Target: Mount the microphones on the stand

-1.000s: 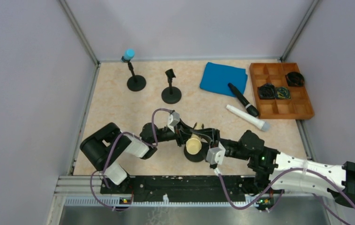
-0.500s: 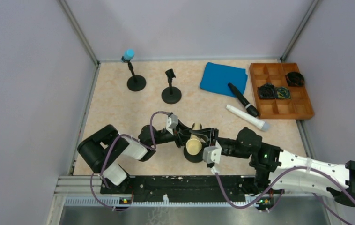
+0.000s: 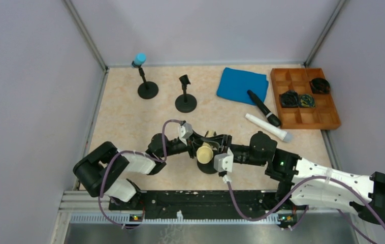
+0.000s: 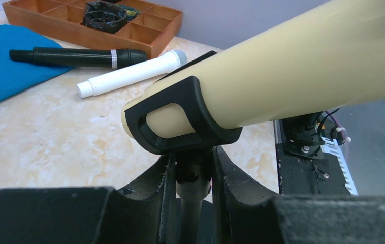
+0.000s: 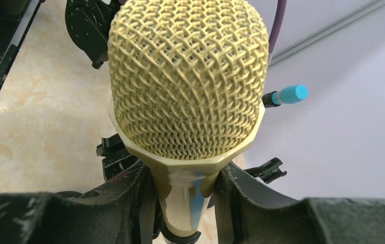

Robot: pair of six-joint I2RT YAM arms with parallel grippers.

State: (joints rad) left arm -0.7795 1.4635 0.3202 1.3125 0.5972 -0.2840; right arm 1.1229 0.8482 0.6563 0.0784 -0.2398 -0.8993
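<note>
The cream microphone [image 3: 204, 151] lies tilted in the clip [image 4: 180, 122] of a black stand [image 3: 210, 168] near the front middle. My left gripper [image 3: 195, 144] is shut on the stand's post [image 4: 194, 178] just under the clip. My right gripper [image 3: 217, 150] is shut on the cream microphone's body [image 5: 183, 203] below its mesh head [image 5: 188, 76]. The light blue microphone [image 3: 139, 58] sits on the far-left stand. The black microphone [image 3: 263, 108] and the white microphone [image 3: 267, 127] lie loose on the table at the right.
An empty stand [image 3: 185, 95] is at the back middle. A blue cloth [image 3: 242, 85] lies under the black microphone's tip. A wooden tray [image 3: 305, 118] with dark items is at the back right. Grey walls close in left and right.
Both grippers, with the cream microphone and its stand, have shifted a little to the left and away from me. The microphone has tilted slightly.
</note>
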